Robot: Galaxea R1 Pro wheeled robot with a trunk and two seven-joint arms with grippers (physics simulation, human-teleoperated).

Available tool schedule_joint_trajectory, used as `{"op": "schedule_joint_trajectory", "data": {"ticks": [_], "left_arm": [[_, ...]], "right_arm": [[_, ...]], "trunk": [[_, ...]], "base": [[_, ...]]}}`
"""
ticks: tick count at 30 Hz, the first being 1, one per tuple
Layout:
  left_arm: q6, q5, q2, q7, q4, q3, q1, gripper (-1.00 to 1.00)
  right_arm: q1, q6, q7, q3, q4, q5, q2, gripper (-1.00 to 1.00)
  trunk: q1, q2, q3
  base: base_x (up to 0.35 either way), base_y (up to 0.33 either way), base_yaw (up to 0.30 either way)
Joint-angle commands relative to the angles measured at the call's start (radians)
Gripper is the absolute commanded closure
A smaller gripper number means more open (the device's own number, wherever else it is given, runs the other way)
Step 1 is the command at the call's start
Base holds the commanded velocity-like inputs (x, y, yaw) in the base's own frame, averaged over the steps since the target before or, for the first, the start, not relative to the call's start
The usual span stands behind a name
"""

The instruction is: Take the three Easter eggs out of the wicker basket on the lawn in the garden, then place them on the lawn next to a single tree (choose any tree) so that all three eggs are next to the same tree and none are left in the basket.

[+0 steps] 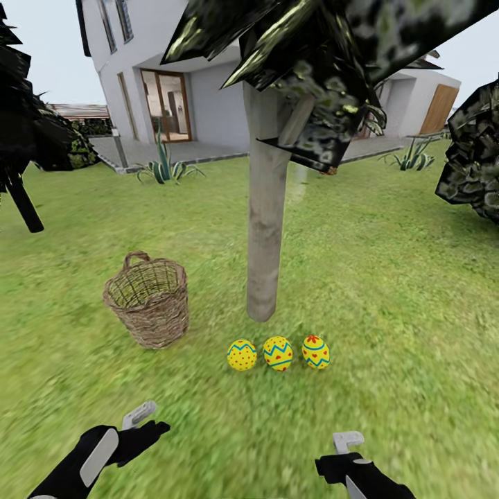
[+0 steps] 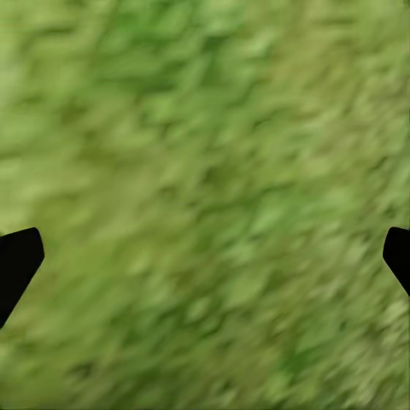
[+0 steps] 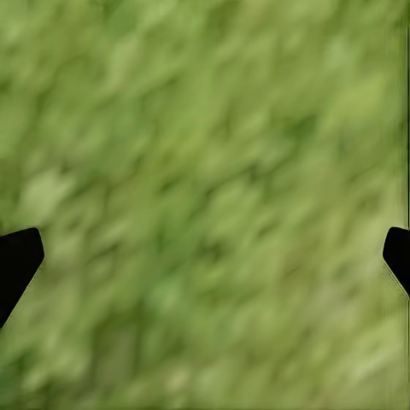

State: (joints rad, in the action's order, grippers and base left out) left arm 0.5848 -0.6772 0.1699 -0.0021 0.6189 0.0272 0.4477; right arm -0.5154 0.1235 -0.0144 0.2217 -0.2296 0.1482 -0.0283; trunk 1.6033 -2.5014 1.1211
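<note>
White house (image 1: 201,90) with glass doors (image 1: 166,104) behind.

The wide bright green lawn (image 1: 388,277) carried everything. A small round tan wicker basket (image 1: 148,301) stood upright on the grass. Just beside it rose the pale grey-beige tree trunk (image 1: 265,229), with three yellow painted Easter eggs (image 1: 278,353) in a row near its foot.

Three Easter eggs (image 1: 242,355) (image 1: 278,353) (image 1: 315,351), one wicker basket (image 1: 148,301), one pale-trunked tree (image 1: 267,229), two grippers (image 1: 142,421) (image 1: 344,443), one house (image 1: 208,76), two spiky plants (image 1: 163,166) (image 1: 414,156).
</note>
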Motion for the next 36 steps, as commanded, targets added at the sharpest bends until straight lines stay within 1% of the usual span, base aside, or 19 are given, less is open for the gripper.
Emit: {"op": "schedule_joint_trajectory", "data": {"ticks": [1, 7, 9, 16, 20, 21, 22, 26, 27, 30, 32, 33, 36], "left_arm": [[0.003, -0.002, 0.001, 0.005, -0.001, 0.004, 0.0, -1.0], [0.005, -0.002, 0.003, 0.014, -0.021, 0.005, 0.0, -1.0], [0.006, -0.001, 0.002, 0.014, -0.047, 0.006, 0.0, -1.0], [0.005, -0.001, 0.0, 0.014, -0.071, 0.008, 0.0, -1.0], [0.002, 0.0, -0.001, 0.014, -0.118, 0.029, 0.0, -1.0], [0.001, -0.001, -0.003, 0.014, -0.133, 0.039, 0.0, -1.0], [-0.005, -0.001, -0.005, 0.014, -0.15, 0.054, 0.0, -1.0], [-0.036, -0.002, -0.009, 0.013, -0.183, 0.085, 0.0, -1.0], [-0.045, -0.003, -0.014, 0.011, -0.205, 0.094, 0.0, -1.0], [-0.05, -0.003, -0.025, 0.01, -0.239, 0.097, 0.0, -1.0], [-0.056, -0.002, -0.031, 0.008, -0.265, 0.098, 0.0, -1.0], [-0.076, -0.002, -0.033, 0.006, -0.286, 0.098, 0.0, -1.0], [-0.159, -0.002, -0.037, 0.003, -0.351, 0.103, 0.0, -1.0]], "right_arm": [[0.0, 0.005, -0.002, 0.008, -0.002, 0.012, -0.001, -1.0], [0.0, 0.005, -0.002, 0.008, -0.002, 0.015, 0.0, -1.0], [0.0, 0.005, -0.003, 0.008, -0.002, 0.016, 0.0, -1.0], [0.0, 0.006, -0.006, 0.008, -0.001, 0.013, 0.001, -1.0], [0.0, 0.005, -0.008, 0.008, 0.001, 0.016, 0.0, -1.0], [0.0, 0.004, -0.007, 0.008, 0.008, 0.017, -0.001, -1.0], [0.0, 0.004, -0.006, 0.008, 0.021, 0.017, -0.001, -1.0], [0.0, 0.004, -0.004, 0.008, 0.057, 0.017, -0.001, -1.0], [0.0, 0.003, -0.004, 0.008, 0.091, 0.017, -0.001, -1.0], [0.001, -0.014, -0.004, 0.008, 0.142, 0.018, -0.002, -1.0], [0.001, -0.051, -0.004, 0.008, 0.176, 0.018, -0.002, -1.0], [0.001, -0.083, -0.004, 0.008, 0.2, 0.018, -0.002, -1.0], [0.01, -0.126, -0.004, 0.008, 0.238, 0.018, -0.002, -1.0]], "trunk": [[-0.001, 0.0, -0.003], [-0.004, 0.002, -0.026], [-0.011, 0.016, -0.033], [-0.038, 0.065, -0.054], [-0.054, 0.093, -0.067], [-0.057, 0.1, -0.07], [-0.061, 0.107, -0.073], [-0.077, 0.135, -0.086], [-0.08, 0.142, -0.089], [-0.092, 0.163, -0.098], [-0.1, 0.177, -0.105], [-0.103, 0.184, -0.108], [-0.115, 0.205, -0.117]], "base": [[0.0, 0.0, 0.0], [0.0, 0.0, 0.0], [0.0, 0.0, 0.0], [0.0, 0.0, 0.0], [0.0, 0.0, 0.0], [0.0, 0.0, 0.0], [0.0, 0.0, 0.0], [0.0, 0.0, 0.0], [0.0, 0.0, 0.0], [0.0, 0.0, 0.0], [0.0, 0.0, 0.0], [0.0, 0.0, 0.0], [0.0, 0.0, 0.0]]}}
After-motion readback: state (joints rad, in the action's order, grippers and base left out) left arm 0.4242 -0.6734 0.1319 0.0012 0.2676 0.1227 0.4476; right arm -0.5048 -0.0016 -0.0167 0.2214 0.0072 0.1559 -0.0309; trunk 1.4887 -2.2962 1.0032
